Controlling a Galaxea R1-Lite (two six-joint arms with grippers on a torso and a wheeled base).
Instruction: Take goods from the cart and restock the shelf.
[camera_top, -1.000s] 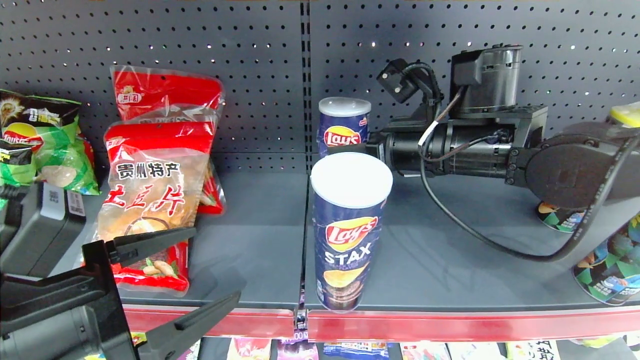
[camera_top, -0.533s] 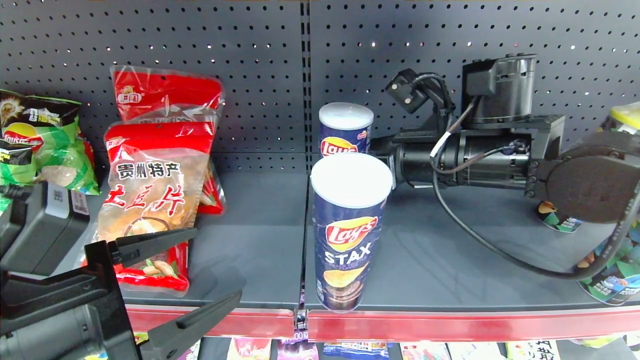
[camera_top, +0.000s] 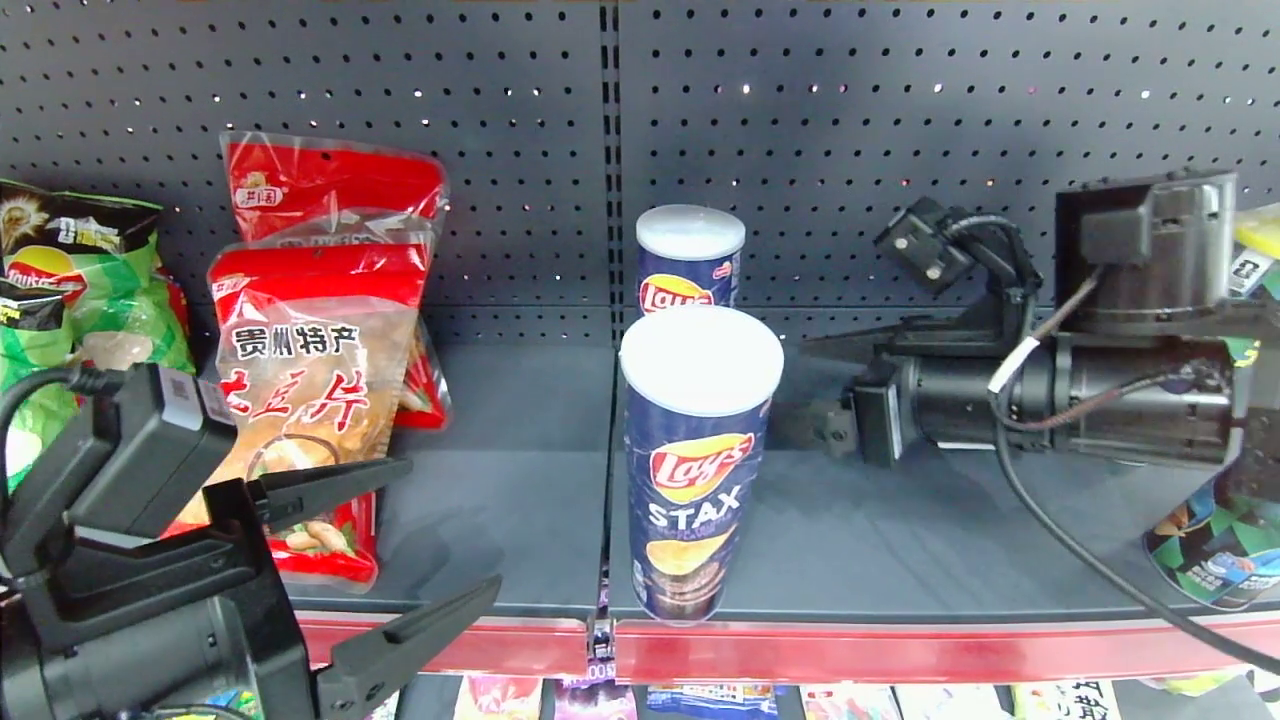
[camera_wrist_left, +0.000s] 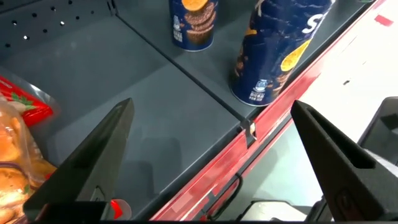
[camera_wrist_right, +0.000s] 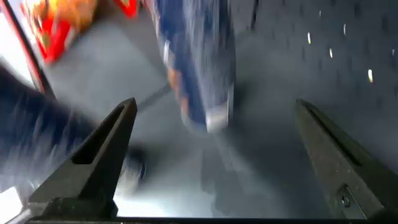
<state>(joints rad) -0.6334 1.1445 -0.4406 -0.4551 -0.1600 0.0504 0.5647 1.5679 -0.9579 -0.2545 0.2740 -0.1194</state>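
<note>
On the shelf (camera_top: 500, 500), the front can (camera_top: 695, 470) was set at the edge, with the rear can (camera_top: 688, 262) directly behind it, near the pegboard (camera_top: 400, 80). Two bags (camera_top: 310, 370) were leaned one behind the other to the left, with a chip bag (camera_top: 90, 290) placed farther left. The right tool (camera_top: 800, 390) was held over the shelf, right of the cans.

Holds the left gripper (camera_top: 450, 525) low at the near left, fingers spread wide — holds the right gripper (camera_top: 795, 390) level, farther right, pointing leftward, fingers likewise apart
</note>
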